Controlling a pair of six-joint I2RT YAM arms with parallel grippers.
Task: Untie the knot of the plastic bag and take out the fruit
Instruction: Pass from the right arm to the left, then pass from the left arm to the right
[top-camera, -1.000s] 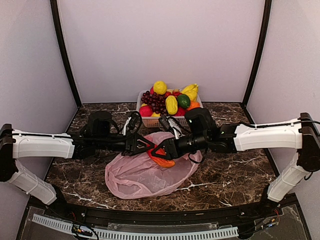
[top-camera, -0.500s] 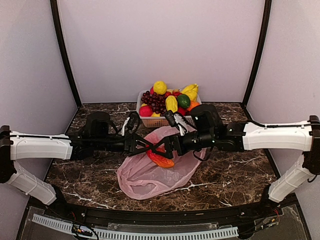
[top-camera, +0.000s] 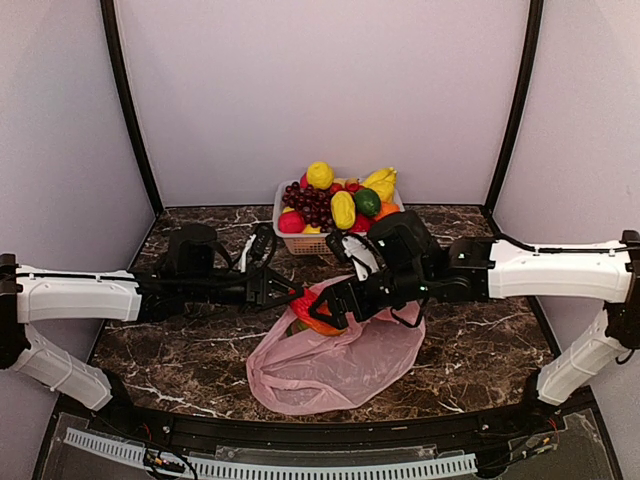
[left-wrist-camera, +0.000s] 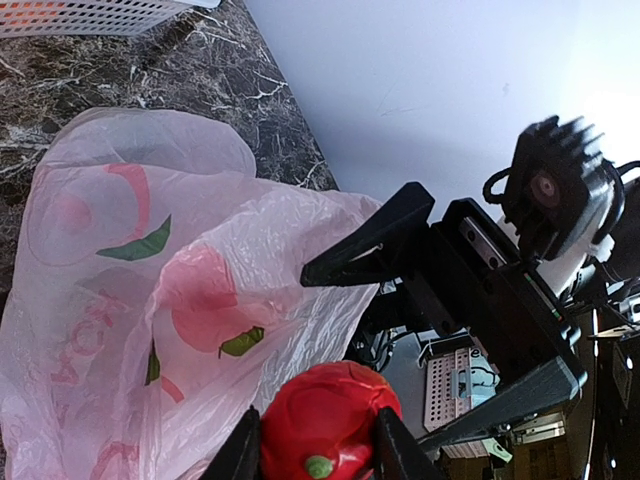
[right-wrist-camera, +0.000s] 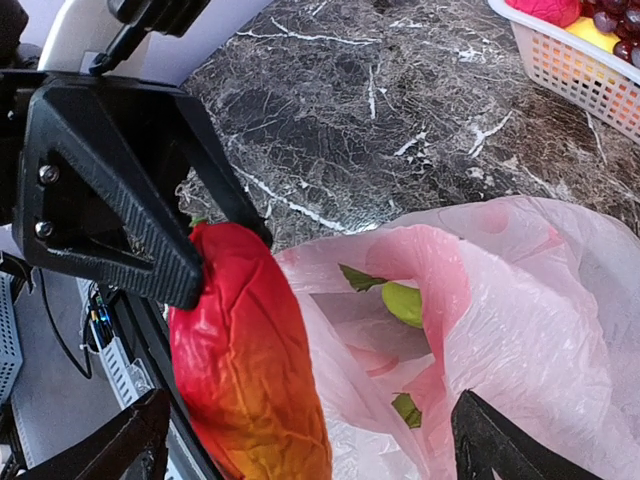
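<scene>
Red-orange fruit (right-wrist-camera: 250, 370) pinched at one end in the narrow jaws of the left gripper (left-wrist-camera: 320, 445), held off the worktop (top-camera: 470, 350) just over the far left lip of the plastic bag (top-camera: 335, 365). Long axis running away from those jaws toward the right wrist, in between the wide-spread jaws of the right gripper (right-wrist-camera: 310, 425), flanked on both sides with no contact visible. Left arm the nearer, fruit in its grip. Likely next: close the right jaws on the red-orange fruit, open the left jaws, swing the fruit rearward with the right arm to the white basket (right-wrist-camera: 570, 70), beyond both wrists at the rear of the worktop. Skin glossy, faintly creased, shading red to orange; shape oblong, tapered. Bag thin, crinkly, translucent pink film with red and green print, slumped flat, mouth gaping, seemingly untied. Basket a white plastic lattice heaped with purple grapes (top-camera: 312, 205) and other fruit
</scene>
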